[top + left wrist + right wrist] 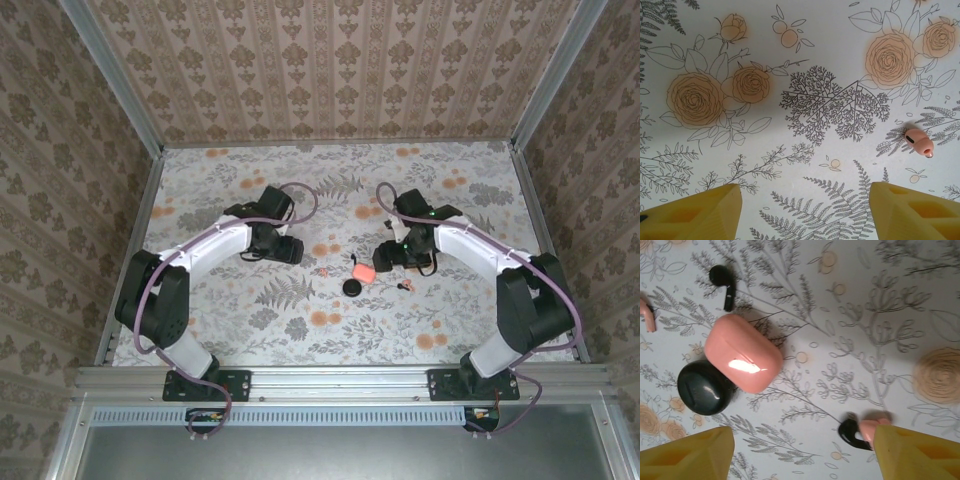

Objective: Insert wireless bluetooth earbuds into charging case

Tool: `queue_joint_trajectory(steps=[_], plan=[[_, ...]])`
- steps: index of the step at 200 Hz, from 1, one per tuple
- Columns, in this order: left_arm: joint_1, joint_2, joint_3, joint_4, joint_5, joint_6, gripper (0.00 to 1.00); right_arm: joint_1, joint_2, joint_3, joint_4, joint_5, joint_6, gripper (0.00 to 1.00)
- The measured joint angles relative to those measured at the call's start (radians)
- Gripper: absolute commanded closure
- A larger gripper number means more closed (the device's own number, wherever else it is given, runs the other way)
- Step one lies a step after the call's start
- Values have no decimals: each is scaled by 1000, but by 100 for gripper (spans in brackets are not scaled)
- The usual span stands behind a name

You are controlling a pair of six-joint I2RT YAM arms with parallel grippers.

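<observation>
From above, the flowery table [250, 330] had the two arms reaching toward its middle. The pink case [363, 271] lay between them, close in front of the right claw [383, 258]. A flat black disc [352, 287] sat just beside the case, on the near side. The first earbud [323, 271] lay a little way to the left of the case, in front of the left claw [293, 251]. The second earbud [405, 285] lay a little way to the right. From up there I could not tell how wide the claws were.

In the left wrist view, the left claw [805, 189] was spread wide with nothing but table between its yellow fingers [700, 215]. The first earbud [919, 141] lay on the table off to one side, not touching the fingers.

In the right wrist view, the right claw [804, 432] was spread wide too and was not pinching anything. The second earbud [862, 430] lay on the table, well below the tip of one yellow finger [915, 450]. The pink case [743, 353] lay on the table with its lid shut, touching the black disc [702, 387]. A small black stick-shaped piece [722, 282] lay near the case. The first earbud [646, 315] peeked in at the edge.
</observation>
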Motion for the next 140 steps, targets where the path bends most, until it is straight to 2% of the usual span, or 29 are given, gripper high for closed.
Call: queue_joint_trajectory(steps=[62,85,140], plan=[[2,-3,-40,3,-13,-17,31,164,40,32,4,-48,84,31],[9,-17,-64,4,-21,-21,31,212,99,62,3,-53,101,37],[35,-67,-103,15,-23,-22,31,282,246,156,-2,-43,113,37]])
